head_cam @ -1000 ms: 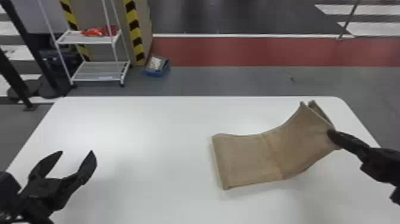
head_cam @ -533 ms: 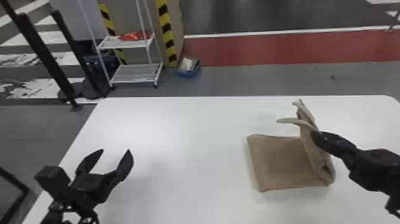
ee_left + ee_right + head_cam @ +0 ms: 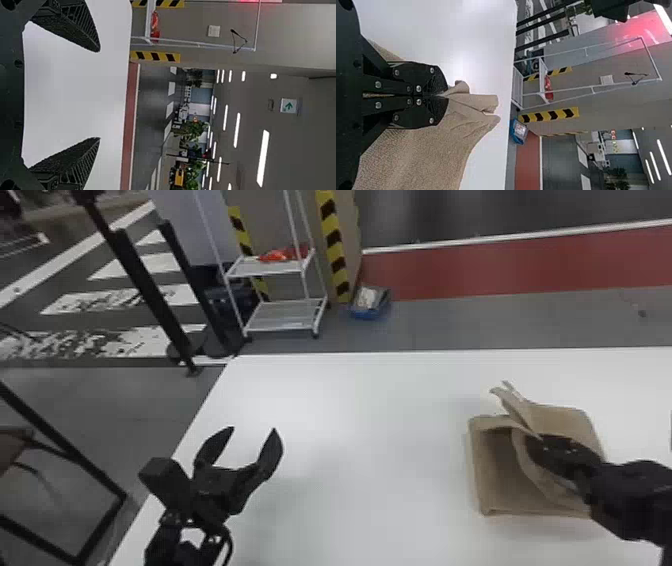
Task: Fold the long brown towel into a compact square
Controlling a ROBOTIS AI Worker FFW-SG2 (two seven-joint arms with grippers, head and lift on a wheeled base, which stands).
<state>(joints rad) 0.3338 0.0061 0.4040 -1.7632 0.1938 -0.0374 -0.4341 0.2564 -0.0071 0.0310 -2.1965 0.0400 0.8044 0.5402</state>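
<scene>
At the right of the head view, the brown towel (image 3: 500,470) lies on the white counter (image 3: 350,415), partly folded. Its lower layer is flat on the surface. An upper portion is raised, with loose ends standing above the flat layer and a shaded gap between the layers. The right end effector (image 3: 536,444) enters from the right edge and grips the raised portion. In the right wrist view, the fingers of the right end effector (image 3: 447,95) are closed together on the towel; folded ends of the fabric project past the fingertips.

At the lower left of the head view, the left end effector (image 3: 253,430) is positioned over the counter, well apart from the towel. Its fingers are spread wide, with nothing between them.

Containers and storage, upper part of the head view:
- Blue bin (image 3: 368,313): located on the floor beyond the counter, just in front of the left end of the red floor strip (image 3: 480,270). It holds pale contents (image 3: 367,297), type not identifiable.
- White cart (image 3: 285,321): located left of the blue bin. The upper shelf carries a red item (image 3: 281,255).

A yellow-and-black striped strip (image 3: 334,245) stands between the cart and the bin.
</scene>
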